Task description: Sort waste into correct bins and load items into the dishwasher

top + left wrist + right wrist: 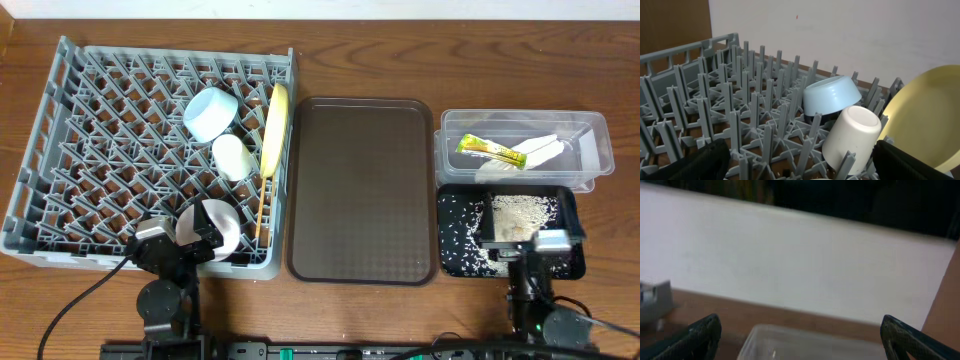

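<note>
At the desk's near edge, my left claw and right claw gape empty; the dishwasher looks loaded, so next I'd simply withdraw.

Open lane over brown tray between peg-filled rack and clear tub

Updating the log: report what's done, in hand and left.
Done: light blue bowl, white cup, yellow plate, chopsticks and white bowl in the rack; sachet and napkin in the clear tub; rice scraps in the black tray. In hand: nothing; left gripper and right gripper open. Left: seemingly nothing.
</note>
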